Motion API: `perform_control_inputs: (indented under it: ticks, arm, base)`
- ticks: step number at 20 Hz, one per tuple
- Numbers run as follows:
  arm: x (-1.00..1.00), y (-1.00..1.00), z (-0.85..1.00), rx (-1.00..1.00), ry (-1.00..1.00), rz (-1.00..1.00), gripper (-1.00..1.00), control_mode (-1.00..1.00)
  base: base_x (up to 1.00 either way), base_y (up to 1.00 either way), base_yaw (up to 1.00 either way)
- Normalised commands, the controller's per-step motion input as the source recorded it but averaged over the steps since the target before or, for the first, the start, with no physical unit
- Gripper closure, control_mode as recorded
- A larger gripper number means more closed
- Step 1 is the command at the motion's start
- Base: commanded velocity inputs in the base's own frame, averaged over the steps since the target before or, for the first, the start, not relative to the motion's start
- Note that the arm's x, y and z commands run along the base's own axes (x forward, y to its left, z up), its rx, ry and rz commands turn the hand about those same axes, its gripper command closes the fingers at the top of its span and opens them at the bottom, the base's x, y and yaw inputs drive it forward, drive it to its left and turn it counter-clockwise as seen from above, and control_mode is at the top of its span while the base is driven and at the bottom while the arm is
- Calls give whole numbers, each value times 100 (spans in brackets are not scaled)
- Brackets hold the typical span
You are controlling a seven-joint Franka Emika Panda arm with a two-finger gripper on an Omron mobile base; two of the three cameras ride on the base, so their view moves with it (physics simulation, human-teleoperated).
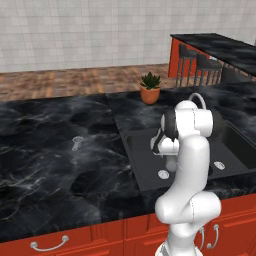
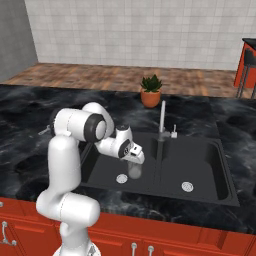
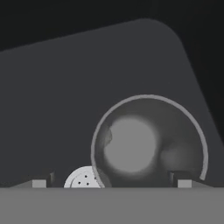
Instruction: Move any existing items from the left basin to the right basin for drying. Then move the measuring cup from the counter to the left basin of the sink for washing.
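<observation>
Claw (image 2: pixel 135 161) low over left basin (image 2: pixel 102 167), open above clear glass (image 2: pixel 134 171), one finger over its mouth, the other outside it. Glass upright on basin floor beside drain (image 2: pixel 122 177), likely first for right basin (image 2: pixel 200 165). Farther out on desk (image 1: pixel 45 165), small clear measuring cup (image 1: pixel 77 143), untouched.

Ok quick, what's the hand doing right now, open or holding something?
Hand: over the left basin, one finger over a glass's mouth, the other outside its rim. It's open, not clamped on the glass.
</observation>
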Motion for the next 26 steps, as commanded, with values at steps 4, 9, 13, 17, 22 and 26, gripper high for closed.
perform_control_inputs:
  ticks: [4,9,13,17,22,26]
  arm:
    - [15,0,-8,0,0,4,-100,-100]
    - [9,0,-16,0,0,3,-100,-100]
    - [0,0,-19,0,0,0,-100,-100]
    - [1,0,-18,0,0,0,-100,-100]
    - [2,0,-19,0,0,0,-100,-100]
    - [5,0,-24,0,0,0,100,-100]
  base:
    - [0,0,0]
    - [0,0,0]
    - [0,0,0]
    - [0,0,0]
    - [0,0,0]
    - [0,0,0]
